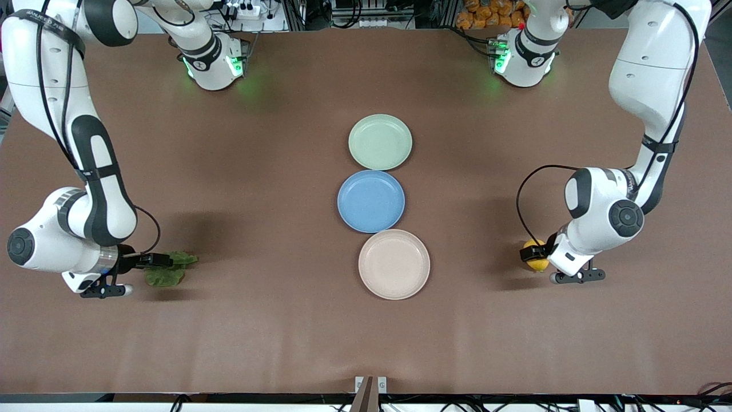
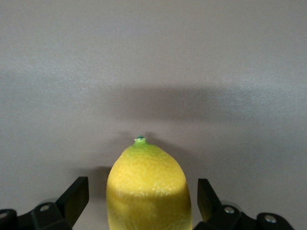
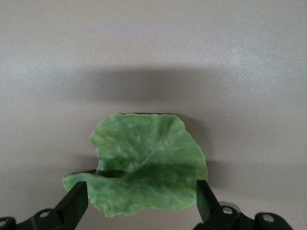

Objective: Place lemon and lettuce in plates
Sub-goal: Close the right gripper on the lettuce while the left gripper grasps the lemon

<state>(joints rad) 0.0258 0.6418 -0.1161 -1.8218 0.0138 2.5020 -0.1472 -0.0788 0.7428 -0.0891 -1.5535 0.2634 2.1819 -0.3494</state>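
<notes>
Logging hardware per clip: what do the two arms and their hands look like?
Both arms are glossy white with black joint bands and loose black cables; green lights glow at the bases. The left hand and right hand have black fingers, squared at the tips.

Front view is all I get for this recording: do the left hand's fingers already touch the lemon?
Observer: No. In the left wrist view the lemon sits between the left hand's open fingers, with a gap on each side.
Operator: And the right hand?
Observer: The right wrist view shows the right hand open, fingers either side of the lettuce.
Operator: Is the leaf flat?
Observer: Not quite; one edge curls up near a finger.
</notes>
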